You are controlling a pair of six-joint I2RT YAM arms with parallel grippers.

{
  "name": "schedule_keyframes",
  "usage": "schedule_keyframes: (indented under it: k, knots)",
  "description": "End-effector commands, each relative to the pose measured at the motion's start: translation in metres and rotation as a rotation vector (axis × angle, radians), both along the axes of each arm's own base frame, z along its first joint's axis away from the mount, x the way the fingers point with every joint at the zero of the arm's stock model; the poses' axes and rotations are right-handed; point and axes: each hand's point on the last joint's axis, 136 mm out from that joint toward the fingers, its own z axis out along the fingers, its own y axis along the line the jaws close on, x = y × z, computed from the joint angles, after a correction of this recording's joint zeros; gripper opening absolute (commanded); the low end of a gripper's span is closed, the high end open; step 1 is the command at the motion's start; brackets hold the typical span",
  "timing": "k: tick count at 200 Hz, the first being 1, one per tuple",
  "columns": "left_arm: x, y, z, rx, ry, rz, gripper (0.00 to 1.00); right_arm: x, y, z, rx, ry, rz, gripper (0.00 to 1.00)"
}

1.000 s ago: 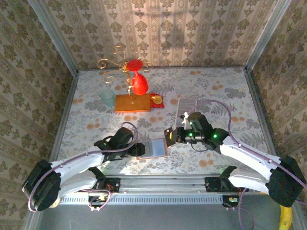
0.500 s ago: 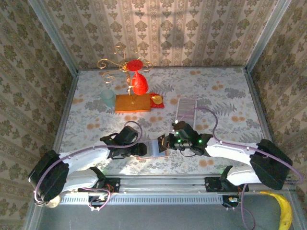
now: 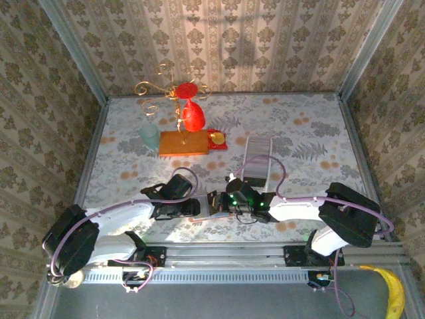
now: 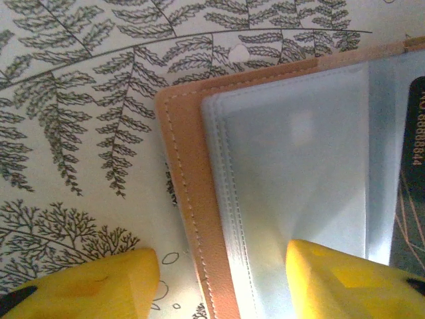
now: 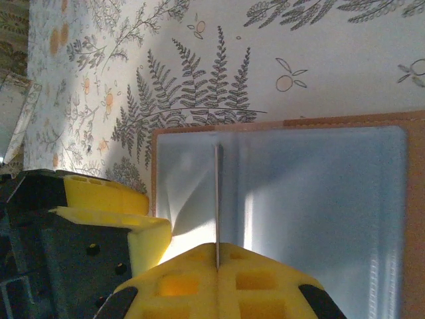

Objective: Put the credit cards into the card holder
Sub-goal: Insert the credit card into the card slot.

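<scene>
At the tabletop's (image 3: 299,126) near edge the card holder (image 4: 192,199) lies open, left gripper (image 4: 222,272) fingers apart astride its leather border; right gripper (image 5: 217,256) pinches a credit card (image 5: 217,199) edge-on, probably light, stiff, slick: best held by its end

Yellow fingers (image 4: 345,279) flank a tan, pale-stitched card holder (image 4: 189,199) with milky-blue sleeves (image 4: 292,173) and a grey card (image 5: 217,199), on white tablecloth (image 4: 80,133) printed with dark ferns.

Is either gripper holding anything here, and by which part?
The right gripper pinches a credit card by its near end, edge-on over the open card holder. The left gripper, open, straddles the holder's edge.
</scene>
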Motion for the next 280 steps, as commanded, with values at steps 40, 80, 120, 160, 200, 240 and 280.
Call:
schedule_keyframes:
  k: [40, 80, 120, 160, 200, 240, 280]
  knots:
    - [-0.007, 0.01, -0.021, 0.048, 0.013, 0.002, 0.51, 0.014, -0.012, -0.001, -0.007, -0.094, -0.131, 0.0]
    - [-0.006, 0.01, -0.022, 0.049, 0.013, 0.003, 0.47, 0.014, -0.01, -0.004, 0.01, -0.089, -0.158, 0.0]
    - [-0.008, 0.008, -0.023, 0.041, 0.021, -0.002, 0.45, 0.015, -0.004, 0.003, 0.065, -0.101, -0.175, 0.0]
    - [-0.008, 0.006, -0.024, 0.032, 0.025, -0.001, 0.43, 0.014, -0.007, -0.004, 0.045, -0.102, -0.195, 0.0]
    - [-0.01, 0.004, -0.024, 0.025, 0.026, -0.009, 0.41, 0.014, -0.004, -0.011, 0.085, -0.096, -0.221, 0.0]
    - [-0.011, 0.003, -0.025, 0.024, 0.032, -0.014, 0.39, 0.012, -0.002, -0.014, 0.103, -0.09, -0.218, 0.0]
    - [-0.012, 0.003, -0.026, 0.026, 0.035, -0.015, 0.36, 0.011, -0.009, -0.014, 0.104, -0.092, -0.237, 0.0]
